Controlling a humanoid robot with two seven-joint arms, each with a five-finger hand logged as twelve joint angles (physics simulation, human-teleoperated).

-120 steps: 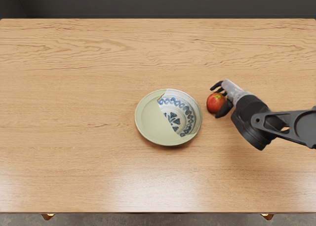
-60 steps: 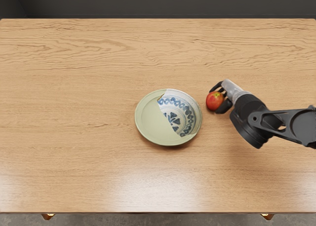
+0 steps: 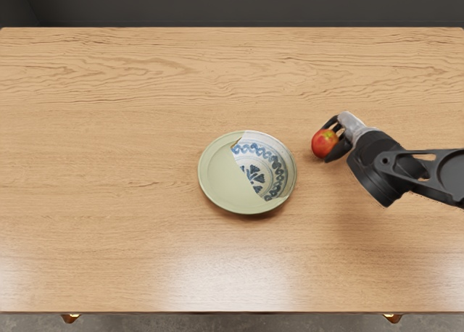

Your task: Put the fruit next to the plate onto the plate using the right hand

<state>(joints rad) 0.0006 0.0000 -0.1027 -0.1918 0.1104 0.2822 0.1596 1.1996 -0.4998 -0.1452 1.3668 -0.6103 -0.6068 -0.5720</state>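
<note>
A small red apple [image 3: 322,141] sits in the fingers of my right hand [image 3: 332,138], just right of the plate and apart from its rim. The hand is shut on the apple, its dark fingers curled round the top and bottom. The arm comes in from the right edge, its black forearm [image 3: 377,165] low over the table. The plate [image 3: 217,176] is pale green with a blue and white patterned part on its right half, near the middle of the table. Nothing lies on the plate.
The wooden table [image 3: 116,100] fills the view, with a dark background beyond its far edge. The left arm does not show.
The right hand closed its fingers on the apple, then shifted right and slightly up with it, away from the plate's rim.
</note>
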